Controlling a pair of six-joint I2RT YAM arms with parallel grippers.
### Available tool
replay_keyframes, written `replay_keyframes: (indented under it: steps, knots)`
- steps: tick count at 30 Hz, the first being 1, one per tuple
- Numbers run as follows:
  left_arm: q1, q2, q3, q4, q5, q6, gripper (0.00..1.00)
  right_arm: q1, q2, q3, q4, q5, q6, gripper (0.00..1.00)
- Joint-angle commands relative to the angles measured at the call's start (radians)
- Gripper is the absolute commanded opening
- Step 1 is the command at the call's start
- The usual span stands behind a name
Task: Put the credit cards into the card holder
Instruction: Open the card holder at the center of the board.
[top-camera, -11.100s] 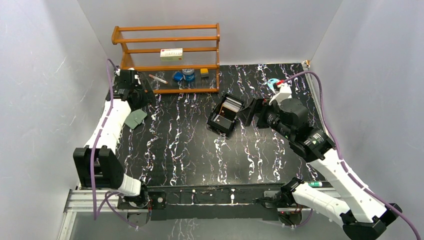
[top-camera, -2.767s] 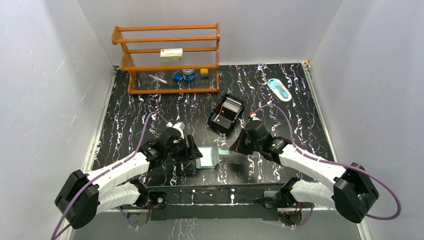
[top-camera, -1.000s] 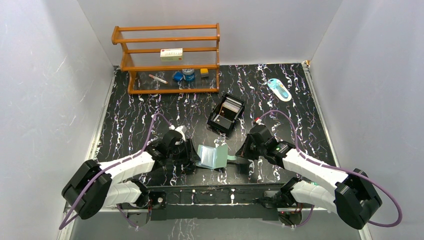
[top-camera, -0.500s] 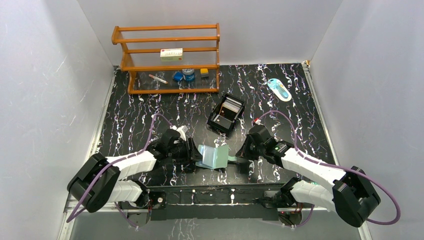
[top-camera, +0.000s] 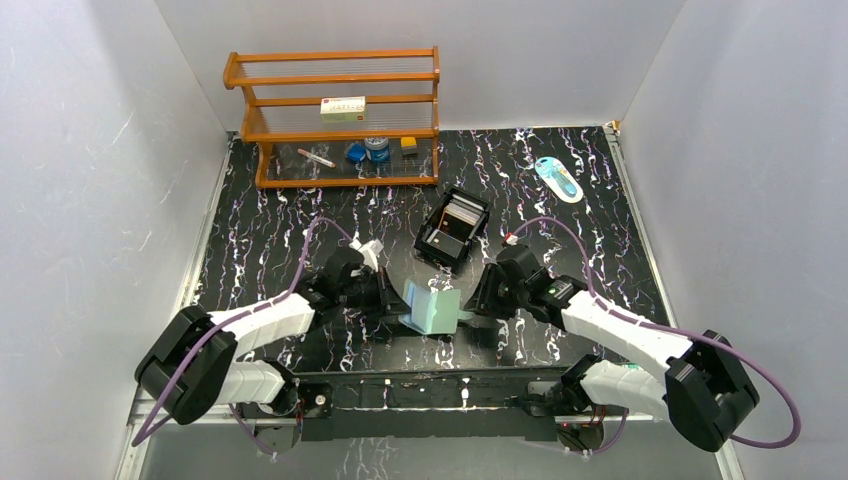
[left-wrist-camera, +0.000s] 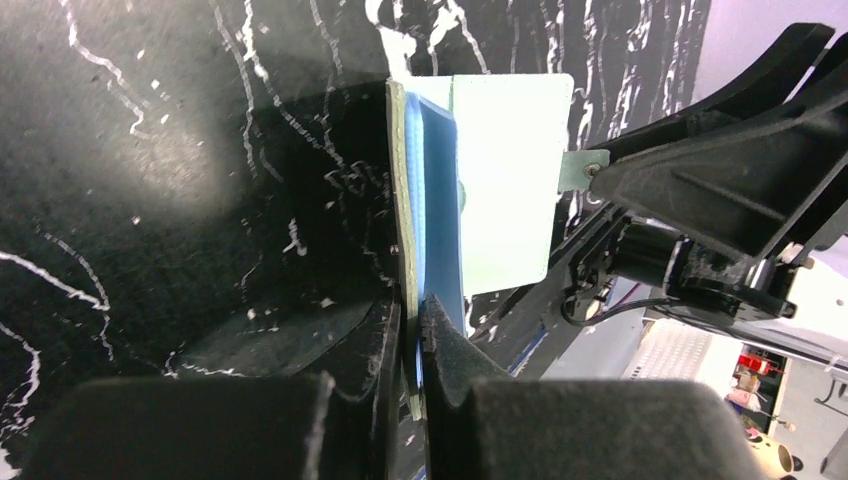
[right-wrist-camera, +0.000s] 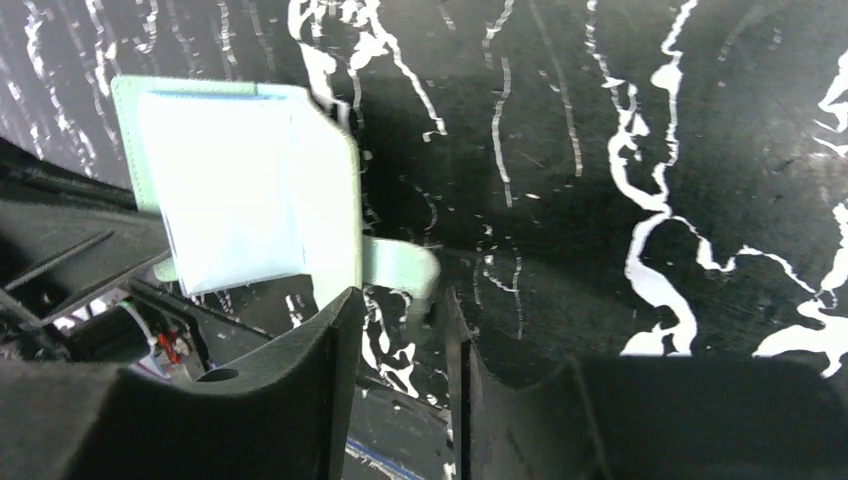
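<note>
The teal-green card holder (top-camera: 432, 308) stands half folded near the table's front edge, its pale inner pockets (right-wrist-camera: 225, 190) facing the right arm. My left gripper (top-camera: 392, 300) is shut on the edge of its left flap (left-wrist-camera: 402, 230), which is pinched between the fingertips (left-wrist-camera: 440, 345). My right gripper (top-camera: 478, 300) is open just right of it. The snap tab (right-wrist-camera: 400, 265) lies loose at the tips of its fingers (right-wrist-camera: 320, 350), not clamped. The credit cards (top-camera: 463, 210) sit upright in a black compartmented box (top-camera: 452, 228) behind the card holder.
A wooden shelf (top-camera: 335, 115) stands at the back left and holds a white box (top-camera: 343, 108), a pen and small blue items. A blue-and-white object (top-camera: 557, 178) lies at the back right. Grey walls close in both sides.
My left gripper has shut on the card holder's left flap and tipped it up, so the holder is more folded. My right gripper has opened and let go of the tab.
</note>
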Motion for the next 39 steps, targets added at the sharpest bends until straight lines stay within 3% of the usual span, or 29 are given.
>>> replay_keyframes:
  steps: [1, 12, 18, 27, 39]
  knots:
    - [0.004, -0.036, 0.097, -0.107, 0.038, 0.016, 0.00, -0.002, -0.036, 0.079, -0.020, -0.063, 0.030, 0.48]
    - [-0.044, -0.104, 0.270, -0.506, -0.226, 0.074, 0.00, 0.059, -0.022, 0.172, 0.082, -0.061, 0.134, 0.55]
    - [-0.051, -0.059, 0.333, -0.600, -0.260, 0.084, 0.00, 0.129, 0.081, 0.271, 0.138, -0.039, 0.126, 0.57]
    - [-0.057, -0.068, 0.338, -0.595, -0.238, 0.049, 0.00, 0.201, 0.284, 0.389, 0.131, 0.018, 0.073, 0.63]
    - [-0.058, -0.124, 0.293, -0.556, -0.238, 0.037, 0.00, 0.220, 0.466, 0.472, 0.144, -0.019, 0.043, 0.71]
